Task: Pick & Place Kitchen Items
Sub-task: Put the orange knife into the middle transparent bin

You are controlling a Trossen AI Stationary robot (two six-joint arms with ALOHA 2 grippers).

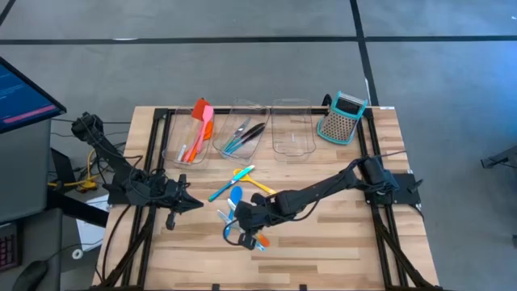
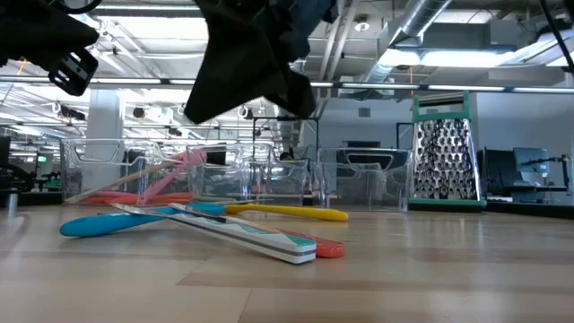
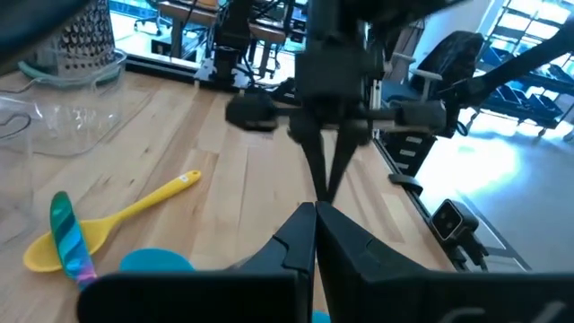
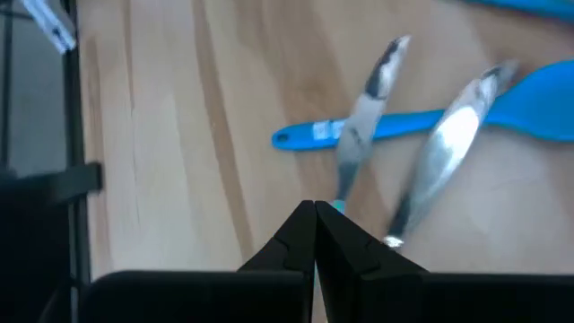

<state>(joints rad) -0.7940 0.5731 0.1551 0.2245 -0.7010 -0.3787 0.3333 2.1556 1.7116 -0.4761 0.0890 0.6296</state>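
Observation:
Several loose kitchen items lie flat mid-table: a yellow spoon (image 1: 257,184), a teal knife (image 1: 230,183), a blue spoon (image 4: 404,126) and two silvery-looking slim pieces (image 4: 448,144). My right gripper (image 4: 314,215) is shut and hangs above this pile (image 1: 242,220), pointing slantwise down, clear of it in the low view (image 2: 260,54). My left gripper (image 1: 196,204) is shut and stays near the table's left side, pointing toward the pile (image 3: 314,215). More utensils lie in the far bins.
Three clear bins stand along the far edge: the left one (image 1: 190,133) holds orange, red and pink utensils, the middle one (image 1: 242,133) teal and black ones. A teal-and-grey box grater (image 1: 343,117) stands at the far right. Bare wood lies toward the near edge.

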